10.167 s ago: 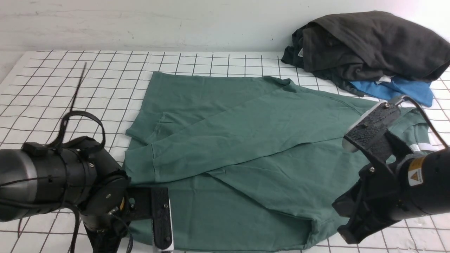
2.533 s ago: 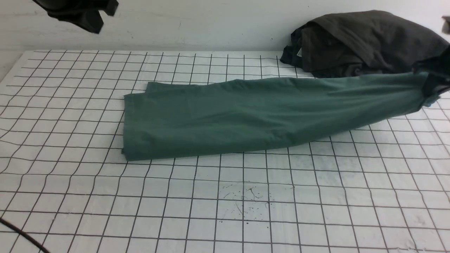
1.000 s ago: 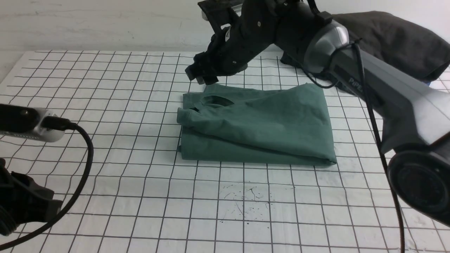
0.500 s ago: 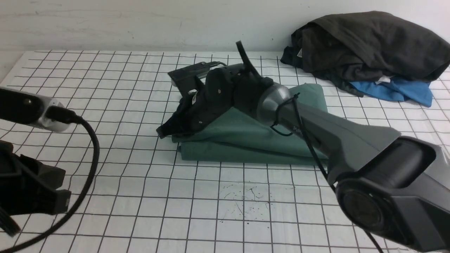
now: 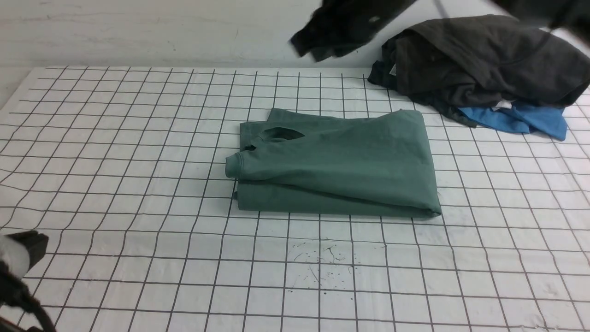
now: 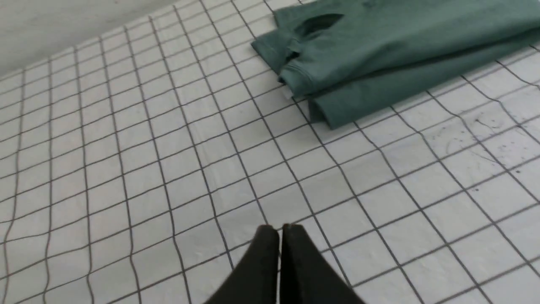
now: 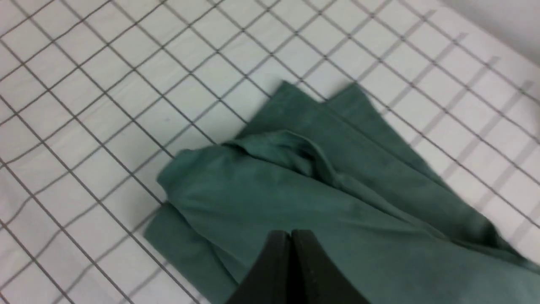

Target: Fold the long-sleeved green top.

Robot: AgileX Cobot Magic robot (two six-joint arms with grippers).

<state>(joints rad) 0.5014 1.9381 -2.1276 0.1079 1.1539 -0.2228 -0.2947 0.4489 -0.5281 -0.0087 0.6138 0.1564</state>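
The green long-sleeved top (image 5: pixel 336 163) lies folded into a thick rectangle in the middle of the gridded table, a cuff and the neck opening at its left end. It also shows in the left wrist view (image 6: pixel 379 55) and the right wrist view (image 7: pixel 320 198). My right gripper (image 5: pixel 322 39) is blurred, raised high above the table's far edge. In the right wrist view the right gripper (image 7: pixel 291 233) is shut and empty above the top. My left gripper (image 6: pixel 280 228) is shut and empty, over bare table left of the top. Only part of the left arm (image 5: pixel 14 267) shows in the front view.
A dark charcoal garment (image 5: pixel 484 60) is piled at the back right corner with a bright blue garment (image 5: pixel 521 117) under its front edge. The white gridded table cover (image 5: pixel 138 221) has small dark specks (image 5: pixel 322 258) in front of the top. A white wall stands behind.
My right arm has lifted off the folded top and swung up and back. My left arm has drawn back toward the front left corner. The top stays folded, its cuff end slightly shifted.
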